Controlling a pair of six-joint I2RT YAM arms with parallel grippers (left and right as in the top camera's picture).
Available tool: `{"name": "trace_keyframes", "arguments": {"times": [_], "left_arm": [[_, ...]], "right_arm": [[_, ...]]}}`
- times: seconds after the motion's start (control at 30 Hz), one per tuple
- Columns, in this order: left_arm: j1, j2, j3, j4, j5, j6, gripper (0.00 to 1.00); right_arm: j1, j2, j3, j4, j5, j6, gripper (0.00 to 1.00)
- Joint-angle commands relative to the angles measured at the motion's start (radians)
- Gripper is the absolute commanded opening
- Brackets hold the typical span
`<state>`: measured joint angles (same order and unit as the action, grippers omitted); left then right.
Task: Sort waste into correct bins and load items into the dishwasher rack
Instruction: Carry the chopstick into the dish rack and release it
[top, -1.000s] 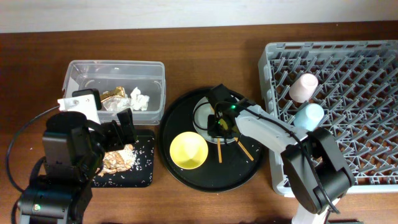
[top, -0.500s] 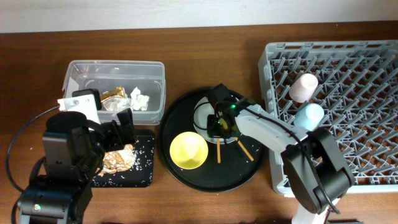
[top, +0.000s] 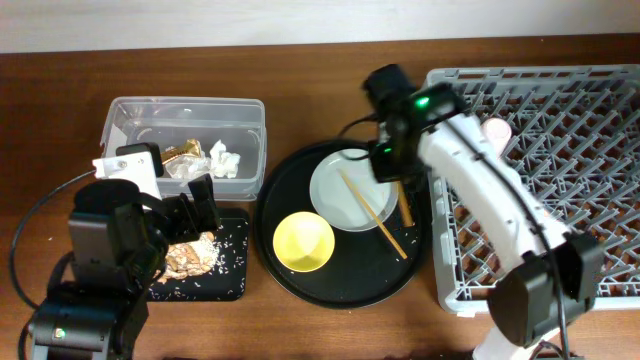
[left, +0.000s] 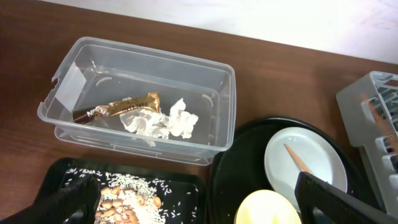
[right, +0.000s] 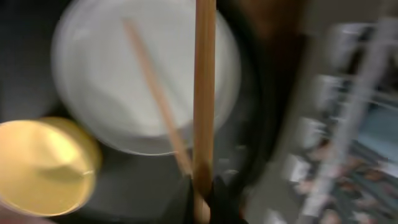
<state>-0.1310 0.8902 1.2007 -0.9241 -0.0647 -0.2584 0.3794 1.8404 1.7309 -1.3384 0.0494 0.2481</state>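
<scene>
My right gripper (top: 392, 165) is shut on one wooden chopstick (top: 404, 205), held over the gap between the round tray and the grey dishwasher rack (top: 560, 200); the blurred right wrist view shows that chopstick (right: 204, 74) in the jaws (right: 205, 199). The other chopstick (top: 370, 212) lies across the pale plate (top: 340, 195). The yellow bowl (top: 303, 242) sits beside the plate. A pink cup (top: 493, 127) is in the rack; the blue cup is hidden by my arm. My left gripper (left: 199, 211) is open and empty above the black rectangular tray (left: 180, 186) of food scraps (left: 124, 199).
The clear tub (left: 143, 53) holds the gold-brown wrapper (left: 118, 107) and white tissue (left: 158, 121). The plate and bowl rest on a large round black tray (top: 290, 195) between the bins and the rack.
My right gripper has risen from the plate and swung toward the rack with one chopstick. The other chopstick has stayed across the plate. The left arm has not moved.
</scene>
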Motion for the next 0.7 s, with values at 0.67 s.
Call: {"name": "trace_keyframes", "arguments": {"times": [0.67], "left_arm": [[0.005,-0.003,0.012,0.002,-0.014,-0.010,0.99]], "right_arm": [[-0.296,0.000,-0.045,-0.041,0.053,-0.113,0.05]]}}
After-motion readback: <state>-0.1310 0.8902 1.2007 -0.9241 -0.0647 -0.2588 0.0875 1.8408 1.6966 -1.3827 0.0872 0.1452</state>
